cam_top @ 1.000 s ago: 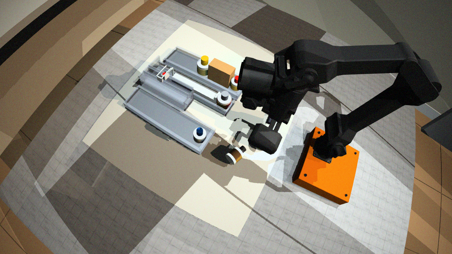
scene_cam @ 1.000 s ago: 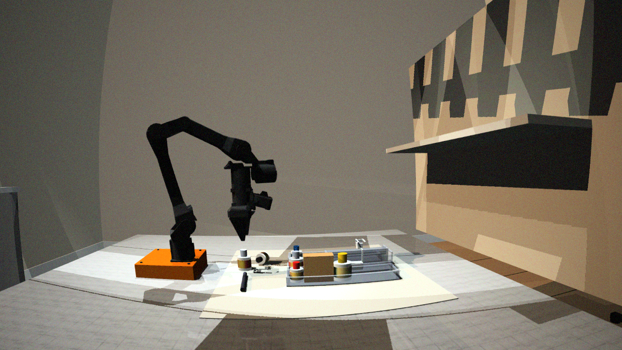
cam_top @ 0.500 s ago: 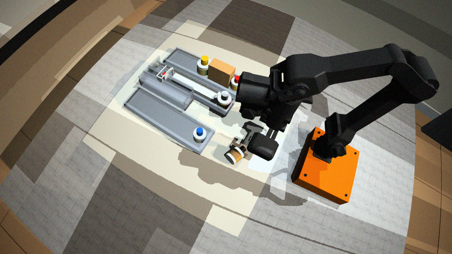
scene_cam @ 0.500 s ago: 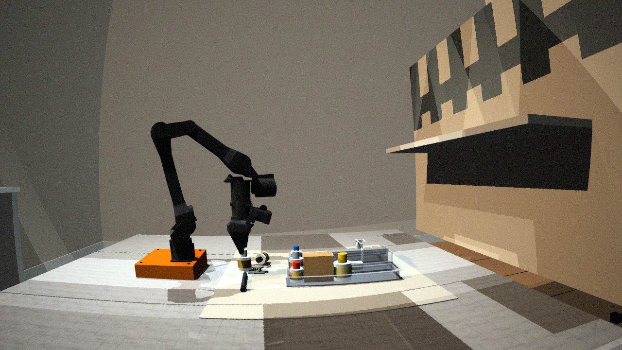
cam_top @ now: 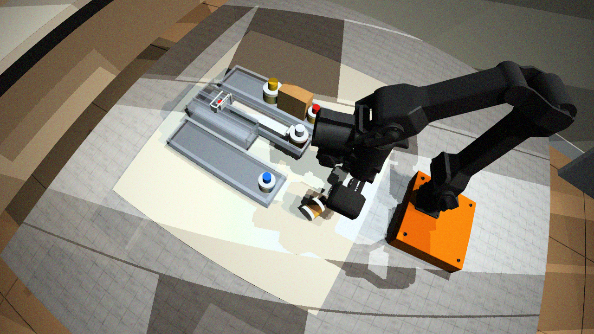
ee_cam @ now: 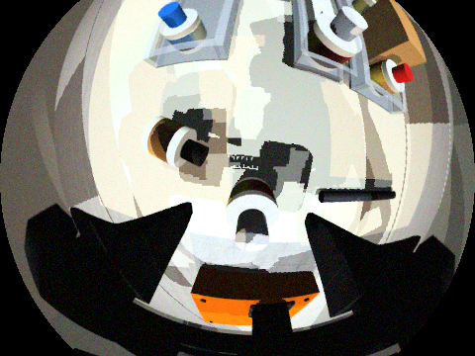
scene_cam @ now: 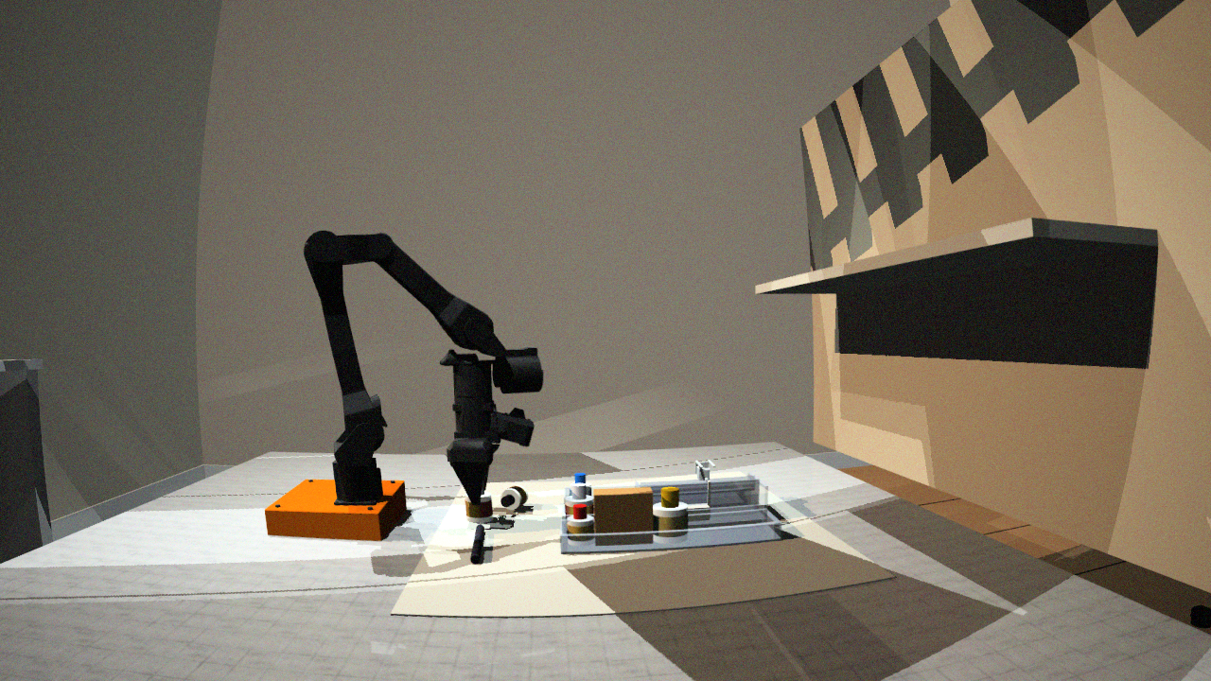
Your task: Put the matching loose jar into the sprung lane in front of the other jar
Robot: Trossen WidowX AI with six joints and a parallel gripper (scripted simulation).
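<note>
A loose jar point(ee_cam: 252, 213) point(scene_cam: 478, 509) with a white cap stands upright on the cream mat point(cam_top: 186, 199). My gripper point(ee_cam: 249, 214) point(scene_cam: 478, 497) point(cam_top: 342, 200) is open, pointing straight down, with one finger on each side of this jar; in the top view it hides the jar. The matching white-capped jar point(cam_top: 298, 133) point(ee_cam: 339, 34) stands at the front of the sprung middle lane point(cam_top: 265, 121). The pusher plate point(cam_top: 221, 102) sits right behind it in that lane.
A brown jar point(cam_top: 313, 207) point(ee_cam: 173, 144) point(scene_cam: 512, 497) lies on its side beside my gripper. A black rod point(ee_cam: 356, 194) point(scene_cam: 478, 543) lies nearby. The side lanes hold a blue-capped jar point(cam_top: 266, 181), a yellow-capped jar point(cam_top: 272, 89), a red-capped jar point(cam_top: 314, 112) and a cardboard box point(cam_top: 294, 99). The orange arm base point(cam_top: 435, 232) stands to the right.
</note>
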